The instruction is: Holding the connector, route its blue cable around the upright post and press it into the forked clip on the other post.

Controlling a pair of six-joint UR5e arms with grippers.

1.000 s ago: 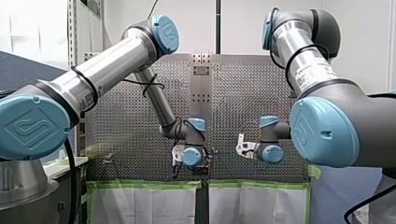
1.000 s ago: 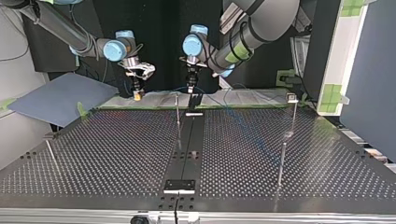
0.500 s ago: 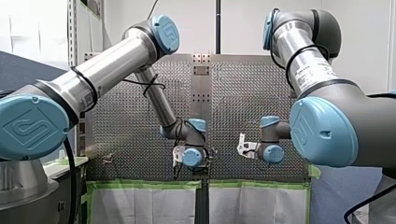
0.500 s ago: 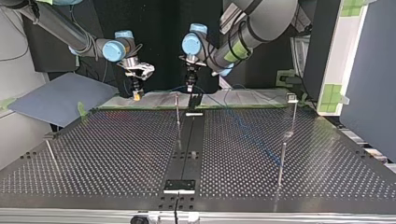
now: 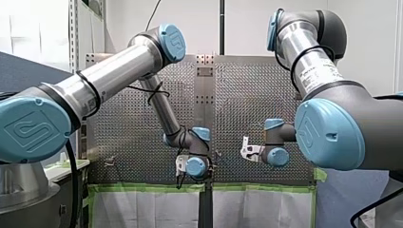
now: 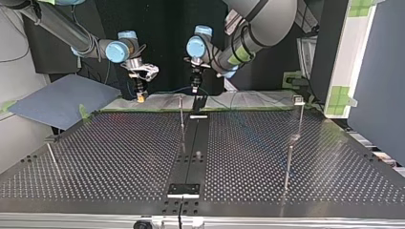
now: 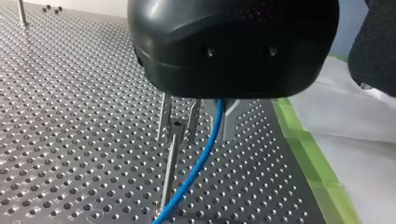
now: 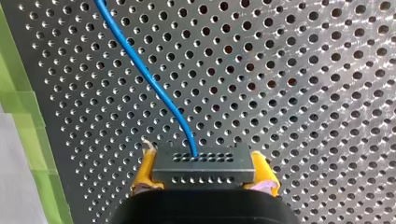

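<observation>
Right gripper [image 8: 203, 159]: clenched on the connector [image 8: 204, 169], its yellow pads [image 8: 144, 173] bearing on the block's two short ends. It hangs above the perforated table [image 8: 303, 93], close to the green tape [image 8: 32, 140] along the edge. The blue cable [image 8: 154, 88] leaves the connector's face and runs off ahead of the gripper in a gentle curve. Left gripper [image 6: 194, 89]: closed on the cable further along. In the left wrist view the cable emerges from among the metal fingers [image 7: 164, 114] and slants down past a thin upright post [image 7: 169, 168] standing just beside them. You cannot tell here whether that post's tip is the fork. Judge the cable light, thin and springy: it will probably bow off a post unless you hold it taut. The connector looks small and rigid, so grip it by its ends and never haul on the wire. In the top view both grippers hang fingers-down over the table's far edge. The left arm [image 5: 119, 71] reaches long toward the middle, and the right arm [image 5: 304, 61] is folded back.
</observation>
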